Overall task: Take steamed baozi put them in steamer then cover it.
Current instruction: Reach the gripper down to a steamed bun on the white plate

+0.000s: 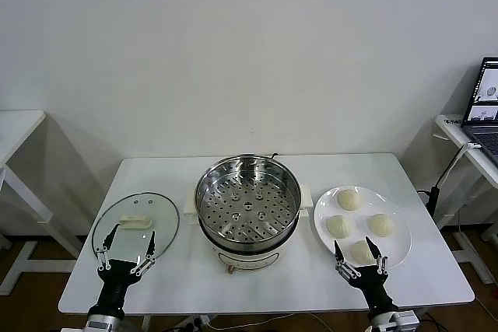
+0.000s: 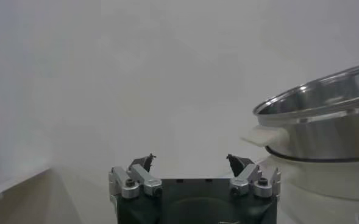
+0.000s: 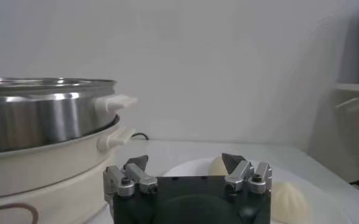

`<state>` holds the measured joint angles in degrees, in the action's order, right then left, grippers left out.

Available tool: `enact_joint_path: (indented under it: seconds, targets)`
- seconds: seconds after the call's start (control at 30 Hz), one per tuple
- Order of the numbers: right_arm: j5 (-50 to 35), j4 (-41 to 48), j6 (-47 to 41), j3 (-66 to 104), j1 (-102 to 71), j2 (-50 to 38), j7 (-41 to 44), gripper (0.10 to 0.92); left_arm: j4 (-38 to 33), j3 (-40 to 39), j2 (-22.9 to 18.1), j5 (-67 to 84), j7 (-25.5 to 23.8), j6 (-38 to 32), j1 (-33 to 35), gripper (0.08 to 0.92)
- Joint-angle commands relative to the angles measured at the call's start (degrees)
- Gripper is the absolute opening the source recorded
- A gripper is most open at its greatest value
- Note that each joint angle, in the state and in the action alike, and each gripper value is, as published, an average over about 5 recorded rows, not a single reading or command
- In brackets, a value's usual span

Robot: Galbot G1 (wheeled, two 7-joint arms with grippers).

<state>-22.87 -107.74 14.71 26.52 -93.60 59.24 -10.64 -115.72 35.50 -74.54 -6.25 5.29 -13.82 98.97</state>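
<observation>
A white counter (image 1: 257, 285) stands against a plain wall, seen from above. At its centre sits the steamer (image 1: 247, 201), a shiny steel pot with a holed floor, open and empty. On the robot's right, a white plate (image 1: 398, 253) holds four pale buns (image 1: 349, 200), close together but not stacked. On the robot's left, a glass lid (image 1: 135, 225) lies flat on the counter, its white handle facing up.

The left hand (image 1: 125, 252) hovers at the near edge of the lid, fingers spread wide, holding nothing. The right hand (image 1: 359, 258) hovers at the near edge of the plate, just in front of the closest bun, also spread wide and empty.

Nothing has gone into the pot yet. The buns look soft, so a hard squeeze could dent or tear one. They sit close together, so spread fingers reaching for one could push a neighbour off the plate. A bun carried low might catch the pot's tall rim. The lid lies flat, so its small handle is the only easy grip, and a loose hold could let the glass slip.
</observation>
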Motion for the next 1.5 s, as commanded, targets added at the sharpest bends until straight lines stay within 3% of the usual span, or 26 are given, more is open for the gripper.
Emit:
enact_joint_path:
  seconds: [0.03,0.2,0.4,0.5,0.63,0.87,1.0,1.27,1.5]
  targets:
    - [-3.5,0.5,-2.9,2.6,6.7,-2.2,-1.0,0.823,-1.9,-1.2,0.1,-0.6,0.0,-0.3,1.0,0.823]
    - [-13.1,5.2,-9.3,1.0,19.0,-8.9,-3.0,0.823,-2.7,-2.1,0.2,-0.9,0.0,-0.3,1.2,0.823]
    - [-22.0,19.5,-14.2,-9.7,39.0,-16.6,-0.8,0.823,-3.3,-2.8,0.4,-1.1,0.0,-0.4,1.1,0.823]
    - [-24.9,29.5,-15.5,-17.3,49.7,-19.9,7.1,0.823,-3.4,-2.9,0.5,-1.1,0.1,-0.5,0.9,0.823]
    - [-24.2,39.3,-16.2,-26.9,59.6,-22.9,25.5,0.823,-3.4,-2.9,0.5,-1.1,0.1,-0.7,0.7,0.823]
    - [-8.4,52.6,-16.2,-41.6,76.1,-23.9,62.0,0.823,-3.4,-2.7,0.5,-1.3,0.0,-0.7,0.8,0.823]
    - [2.8,60.3,-14.2,-48.8,86.5,-21.5,75.7,0.823,-3.4,-2.7,0.2,-1.5,0.1,-0.6,0.9,0.823]
    - [22.3,70.4,-10.0,-56.1,98.5,-13.1,88.3,0.823,-3.4,-2.4,-0.2,-1.5,0.1,-0.3,0.9,0.823]
    - [33.5,75.3,-6.9,-57.8,100.5,-6.5,89.3,0.823,-3.1,-2.4,-0.4,-1.5,0.1,-0.3,0.8,0.823]
